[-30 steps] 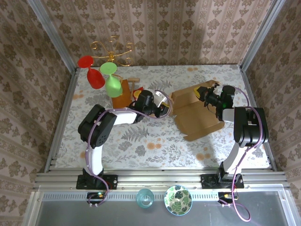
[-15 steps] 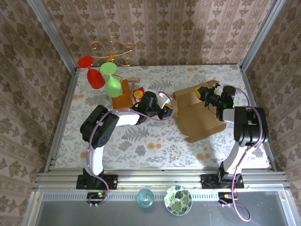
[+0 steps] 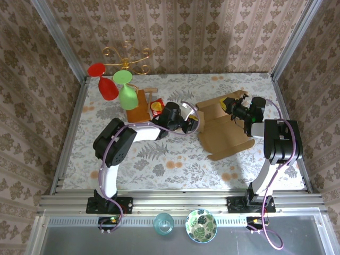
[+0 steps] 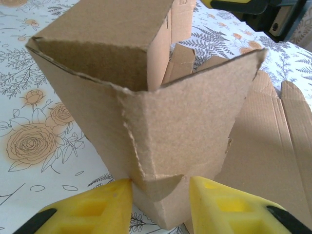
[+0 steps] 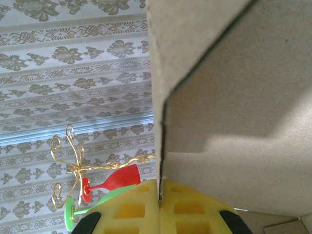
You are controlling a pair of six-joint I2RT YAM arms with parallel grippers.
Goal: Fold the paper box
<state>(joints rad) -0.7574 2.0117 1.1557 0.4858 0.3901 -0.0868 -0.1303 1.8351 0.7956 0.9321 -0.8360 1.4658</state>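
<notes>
The paper box (image 3: 223, 135) is brown cardboard, partly folded, lying right of the table's middle with its walls raised at the back and left. My left gripper (image 3: 195, 125) is at the box's left corner. In the left wrist view its yellow fingers (image 4: 97, 207) stand apart on either side of the folded corner (image 4: 161, 190); the left gripper (image 4: 161, 197) is open. My right gripper (image 3: 229, 104) is at the box's far side. It (image 5: 160, 195) is shut on the thin edge of an upright flap (image 5: 234, 97).
A red glass (image 3: 103, 82) and a green glass (image 3: 126, 94) hang on a gold wire rack at the back left, above a flat wooden board. A small red-yellow item (image 3: 156, 108) lies beside it. A bowl (image 3: 201, 226) and cup (image 3: 163, 223) sit below the rail.
My left gripper has moved right above the table up to the box's corner, and its jaws have widened. The right gripper has kept its grip in place.
</notes>
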